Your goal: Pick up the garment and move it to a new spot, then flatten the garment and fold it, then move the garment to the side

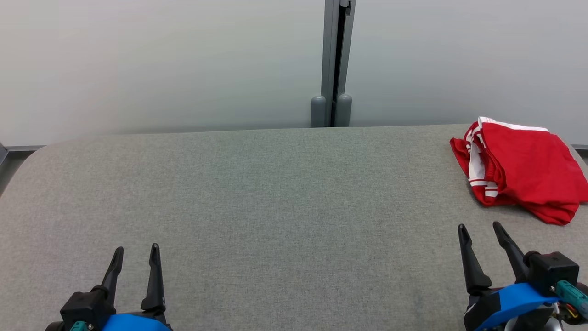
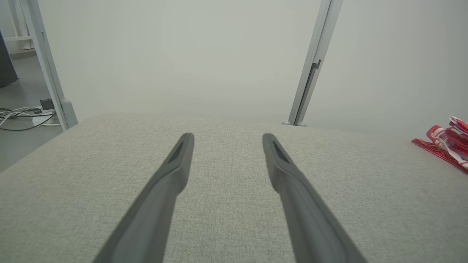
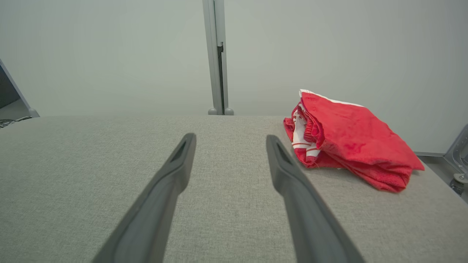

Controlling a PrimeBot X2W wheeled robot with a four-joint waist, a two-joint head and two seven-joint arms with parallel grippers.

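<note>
Bundled at the desk's [image 1: 257, 193] far right, the garment [image 1: 528, 165] is seen either set aside or awaiting pickup; the left hand [image 1: 137, 248] and right hand [image 1: 479, 226] are held apart, empty.

Setting: a robot test bay or lab of office type, not a home. Fittings: pale matte partition panels [image 1: 161, 59] joined at a grey metal post [image 1: 336, 59] with two rounded feet; a wide work table [image 1: 275, 193] with rounded corners, covered in plain grey fabric, set against the panels. Further: a second metal upright [image 2: 44, 62] off the table's left end, bare grey floor [image 2: 18, 142] beside it, loose cables [image 2: 18, 113] and a small dark box [image 2: 46, 104] lying there.
</note>
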